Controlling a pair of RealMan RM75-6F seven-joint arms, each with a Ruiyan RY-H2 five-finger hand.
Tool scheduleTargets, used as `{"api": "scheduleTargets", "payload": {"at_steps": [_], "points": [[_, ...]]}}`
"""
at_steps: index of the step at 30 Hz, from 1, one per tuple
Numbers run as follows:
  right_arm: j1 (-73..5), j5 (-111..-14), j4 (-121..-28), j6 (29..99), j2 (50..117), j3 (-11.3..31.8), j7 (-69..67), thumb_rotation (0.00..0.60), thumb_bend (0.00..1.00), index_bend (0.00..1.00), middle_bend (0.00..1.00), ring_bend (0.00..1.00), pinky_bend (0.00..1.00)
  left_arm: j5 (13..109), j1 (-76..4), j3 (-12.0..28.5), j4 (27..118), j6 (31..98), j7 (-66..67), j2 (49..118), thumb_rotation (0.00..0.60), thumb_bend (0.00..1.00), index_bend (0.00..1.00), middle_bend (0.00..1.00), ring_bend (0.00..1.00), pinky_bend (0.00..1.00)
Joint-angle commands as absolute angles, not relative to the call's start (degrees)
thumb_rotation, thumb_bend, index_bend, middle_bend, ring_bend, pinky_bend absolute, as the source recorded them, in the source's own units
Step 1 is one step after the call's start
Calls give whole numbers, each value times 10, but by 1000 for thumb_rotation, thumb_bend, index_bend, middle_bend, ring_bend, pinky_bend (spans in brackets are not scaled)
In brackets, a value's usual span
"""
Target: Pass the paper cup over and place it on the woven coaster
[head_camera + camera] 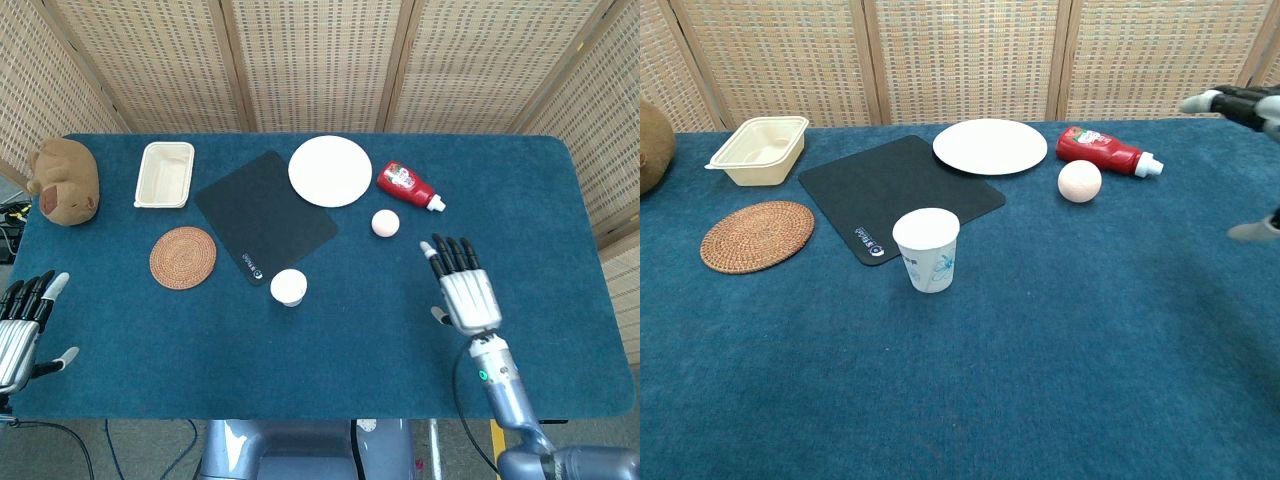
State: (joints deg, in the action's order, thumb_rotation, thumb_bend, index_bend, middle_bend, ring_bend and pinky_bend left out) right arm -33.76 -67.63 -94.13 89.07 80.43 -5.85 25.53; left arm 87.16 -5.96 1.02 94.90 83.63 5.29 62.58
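Woven cane screens stood behind a table covered in dark teal cloth [520, 200]. In the head view, the white paper cup [288, 287] stood upright by the near corner of the black rectangular mat [265, 215], apart from the round woven coaster [183, 258] to its left. Beyond lay a cream plastic tray [165, 174], a round white plate [330, 170], a red sauce bottle [408, 185] on its side, a pale pink ball [385, 223] and a brown plush animal [63, 180]. The right hand [465, 285] hovered well right of the cup, fingers straight and spread, holding nothing. The left hand [22, 325] hung at the table's left edge, fingers likewise apart and empty.

In the chest view, the cup [928, 250] stood free just in front of the mat [902, 192], the coaster [757, 235] bare to its left. Only the fingertips [1230, 100] of the right hand showed at the right edge.
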Motion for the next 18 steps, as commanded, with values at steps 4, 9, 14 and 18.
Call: {"api": "scheduleTargets", "payload": {"at_steps": [4,9,14,18], "points": [[-227,-756,-888,976,787,-101,157,600,51,0,0,0,0,880,-63,5,955,830,66,631,600,188,0,0,0,0],[-193,-785,-842,980,790,-105,113,600,50,0,0,0,0,887,-67,2,963,825,65,633,600,186,0,0,0,0],[-176,-792,-820,961,793,-91,87,600,50,0,0,0,0,887,-83,12,966,813,61,647,600,187,0,0,0,0],[-166,-816,-812,963,796,-79,79,600,49,0,0,0,0,874,-124,36,979,765,86,644,600,186,0,0,0,0]]}}
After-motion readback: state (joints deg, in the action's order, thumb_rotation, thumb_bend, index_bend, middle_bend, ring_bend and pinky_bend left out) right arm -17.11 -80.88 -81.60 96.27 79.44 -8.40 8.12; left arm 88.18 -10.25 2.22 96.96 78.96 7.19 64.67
